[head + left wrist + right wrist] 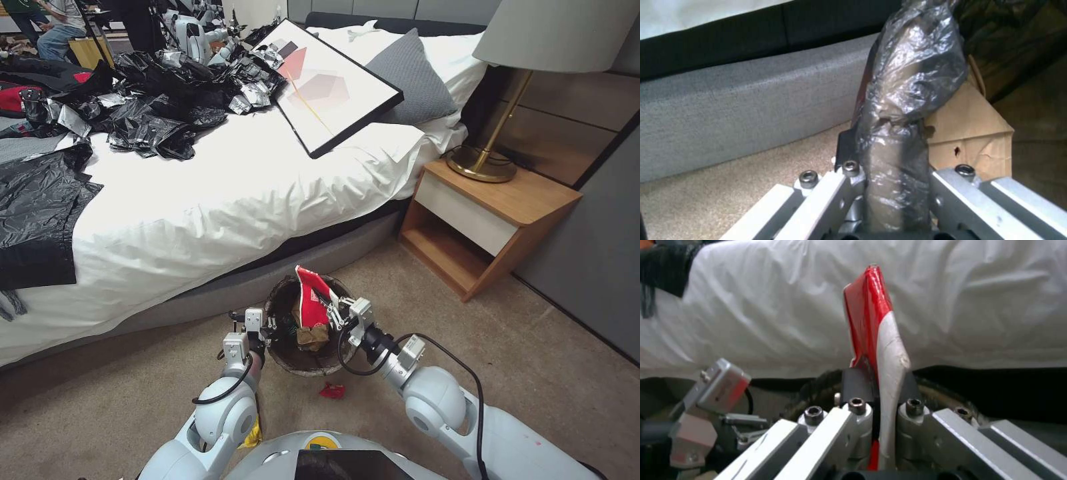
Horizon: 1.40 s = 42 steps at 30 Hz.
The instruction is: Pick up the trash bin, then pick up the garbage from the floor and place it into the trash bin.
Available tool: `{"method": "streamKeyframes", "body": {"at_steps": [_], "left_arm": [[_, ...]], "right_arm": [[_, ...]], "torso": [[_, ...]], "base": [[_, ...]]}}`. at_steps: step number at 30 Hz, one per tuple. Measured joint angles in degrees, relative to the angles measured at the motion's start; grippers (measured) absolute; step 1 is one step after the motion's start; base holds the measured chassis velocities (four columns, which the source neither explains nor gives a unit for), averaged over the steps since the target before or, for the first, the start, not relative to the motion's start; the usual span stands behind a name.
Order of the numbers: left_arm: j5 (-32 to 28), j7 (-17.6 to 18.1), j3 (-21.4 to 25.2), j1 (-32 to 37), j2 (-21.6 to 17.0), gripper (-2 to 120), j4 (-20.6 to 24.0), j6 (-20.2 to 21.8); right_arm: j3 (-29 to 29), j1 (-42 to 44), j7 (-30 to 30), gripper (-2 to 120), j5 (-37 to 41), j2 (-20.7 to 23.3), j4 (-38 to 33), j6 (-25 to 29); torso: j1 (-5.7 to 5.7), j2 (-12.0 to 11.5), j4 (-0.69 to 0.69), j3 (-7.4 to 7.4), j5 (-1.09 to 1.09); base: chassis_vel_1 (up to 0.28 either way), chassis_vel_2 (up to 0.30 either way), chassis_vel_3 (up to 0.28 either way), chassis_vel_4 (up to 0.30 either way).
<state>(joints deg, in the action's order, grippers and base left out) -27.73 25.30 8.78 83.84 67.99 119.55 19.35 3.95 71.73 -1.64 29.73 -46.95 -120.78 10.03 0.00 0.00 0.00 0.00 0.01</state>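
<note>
The bin [303, 360] sits on the floor beside the bed [220, 193], steadied by the left gripper [267, 327], jaws clamped on its lined rim. The right gripper [331, 310], jaws clamped on a red-and-white wrapper [310, 297], holds it above the opening, apparently for dropping. Another red scrap [333, 391] lies near the bin.

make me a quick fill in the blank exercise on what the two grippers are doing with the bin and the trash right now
1. The right gripper is shut on a red-and-white ____, held over the trash bin.
2. The left gripper is clamped on the bin's bag-lined ____.
3. Inside the bin lies a brown paper ____.
4. A small red scrap lies on the ____ beside the bin.

Missing words: wrapper; rim; bag; carpet
</note>
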Motion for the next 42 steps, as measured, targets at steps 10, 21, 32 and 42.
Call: {"method": "streamKeyframes", "body": {"at_steps": [10, 21, 32, 42], "left_arm": [[-0.5, 0.1, 0.4, -0.2, -0.3, 3, 0.2, 0.0], [-0.6, 0.2, 0.1, -0.5, 0.1, 3, -0.1, 0.0], [-0.6, 0.2, 0.0, -0.4, 0.1, 3, -0.1, 0.0], [-0.5, 0.2, 0.0, -0.2, 0.2, 3, -0.1, -0.2]], "right_arm": [[5.4, -4.5, -1.5, 9, -1.3, -1.7, 6.0, 0.1], [6.5, -5.0, -2.6, 49, -2.3, -1.8, 6.6, -0.4], [6.5, -4.2, -3.0, 88, -3.0, -1.8, 6.0, -0.5], [3.3, -2.1, -3.7, 100, -3.4, -1.7, 3.1, -0.3]], "torso": [[0.0, 0.0, 0.0, 0.0, -0.01], [0.0, 0.0, 0.0, 0.0, -0.01], [0.0, 0.0, 0.0, 0.0, -0.01], [0.0, 0.0, 0.0, 0.0, -0.01]], "base": [[0.0, 0.0, 0.0, 0.0], [0.0, 0.0, 0.0, 0.0], [0.0, 0.0, 0.0, 0.0], [0.0, 0.0, 0.0, 0.0]]}}
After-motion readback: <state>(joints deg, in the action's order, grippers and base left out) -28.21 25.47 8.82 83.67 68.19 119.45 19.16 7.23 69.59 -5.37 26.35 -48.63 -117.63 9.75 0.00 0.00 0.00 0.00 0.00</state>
